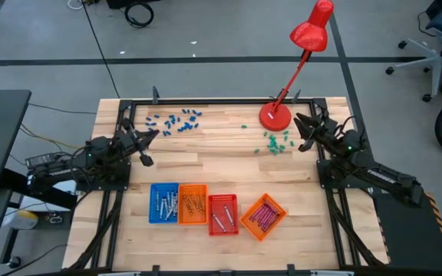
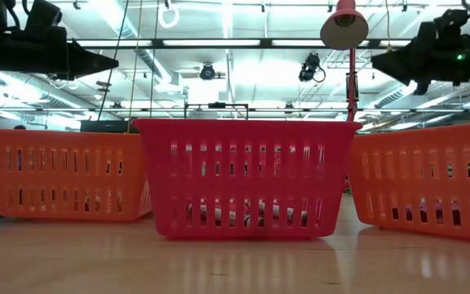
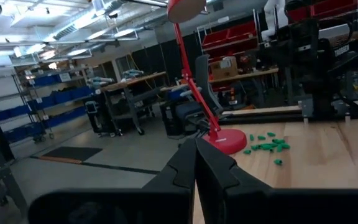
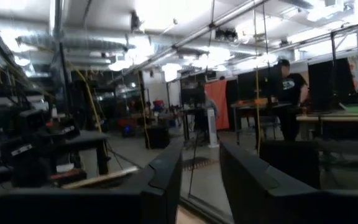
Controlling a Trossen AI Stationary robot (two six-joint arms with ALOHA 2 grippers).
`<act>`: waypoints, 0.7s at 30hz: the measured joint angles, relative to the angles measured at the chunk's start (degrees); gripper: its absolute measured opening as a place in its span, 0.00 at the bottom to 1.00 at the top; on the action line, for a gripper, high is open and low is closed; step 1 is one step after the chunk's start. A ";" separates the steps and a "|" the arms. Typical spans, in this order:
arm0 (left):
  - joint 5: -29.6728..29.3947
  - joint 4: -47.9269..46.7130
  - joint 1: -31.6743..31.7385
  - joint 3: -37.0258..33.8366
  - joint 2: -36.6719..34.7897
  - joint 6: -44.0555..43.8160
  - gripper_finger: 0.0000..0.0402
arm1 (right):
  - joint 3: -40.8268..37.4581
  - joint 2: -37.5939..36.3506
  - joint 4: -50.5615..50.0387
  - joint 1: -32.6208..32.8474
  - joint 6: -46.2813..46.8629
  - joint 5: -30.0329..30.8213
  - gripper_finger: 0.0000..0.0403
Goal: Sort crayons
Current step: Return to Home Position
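The crayons [image 1: 263, 215] are lying in a row of trays along the front of the bench [image 1: 213, 161] — a blue tray [image 1: 151, 203], an orange tray [image 1: 192, 186], a red tray [image 1: 222, 196] and a tilted orange tray [image 1: 275, 202]. The left pincer [image 1: 150, 148] is hanging closed and empty over the bench's left side. The right pincer [image 1: 302, 132] is hanging open and empty on the right side — just beside the red lamp [image 1: 275, 116] and the green bits [image 1: 276, 142].

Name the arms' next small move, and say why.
Probably just park both arms: the crayons visible all lie in the bins, none loose on the table, and the left claw, shut, and right claw, open, hover off to the sides.
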 joint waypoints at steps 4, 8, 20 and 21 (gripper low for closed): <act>0.12 -0.06 0.00 -0.59 0.00 -1.73 0.03 | 0.02 0.31 -0.85 0.00 1.73 0.04 0.28; 0.13 4.70 0.00 -4.66 0.04 -3.04 0.03 | 0.02 0.13 0.23 0.06 2.36 0.02 0.28; -0.89 7.62 0.04 -4.66 -0.06 0.41 0.03 | 0.02 0.16 -2.58 0.04 5.47 5.14 0.28; -0.90 7.70 0.04 -4.66 -0.03 0.95 0.03 | 0.02 0.16 -3.61 0.04 5.94 5.63 0.28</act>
